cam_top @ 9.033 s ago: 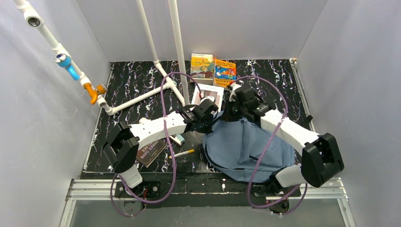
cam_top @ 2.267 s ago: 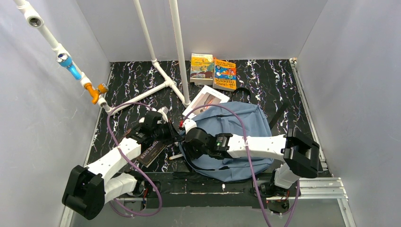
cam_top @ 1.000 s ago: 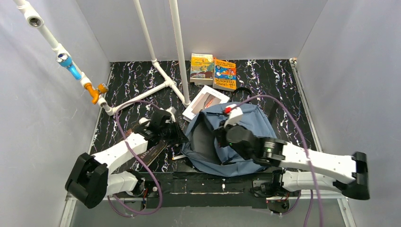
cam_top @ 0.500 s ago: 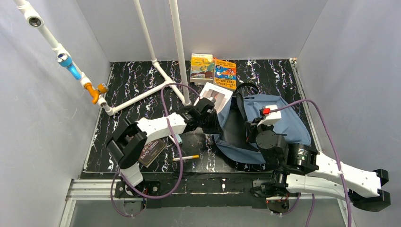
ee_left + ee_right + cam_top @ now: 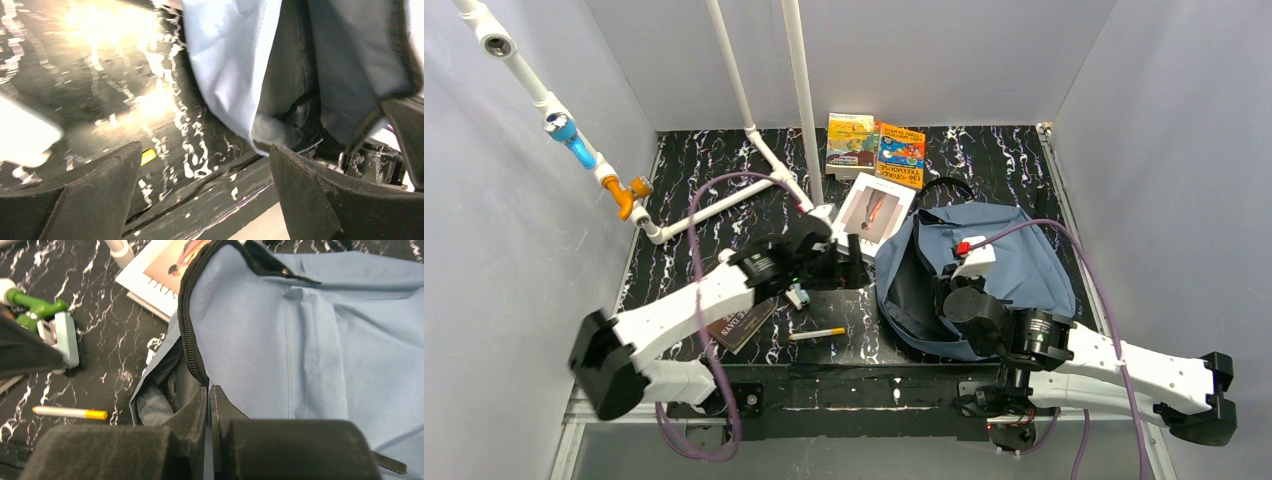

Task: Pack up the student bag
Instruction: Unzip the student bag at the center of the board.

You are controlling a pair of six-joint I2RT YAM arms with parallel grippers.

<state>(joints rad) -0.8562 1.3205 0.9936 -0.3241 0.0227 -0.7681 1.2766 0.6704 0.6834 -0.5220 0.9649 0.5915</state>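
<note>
Student bag [image 5: 1024, 262] is lying right of centre on the black marbled table [image 5: 704, 180], slate-blue, soft and rumpled. Its mouth is gaping toward the left, showing dark lining and a black zipper line. Half a second ago my left gripper [image 5: 205, 155] was sitting at the bag's open left edge. Now it is hanging back to the left of the bag, fingers spread wide with nothing between them. My right gripper [image 5: 209, 390] is pinching the zipper rim of the mouth, fingers almost together on the fabric. A white book [image 5: 879, 208] is lying at the bag's far-left corner, and a pen [image 5: 817, 333] is resting left of the bag, apart from it.
</note>
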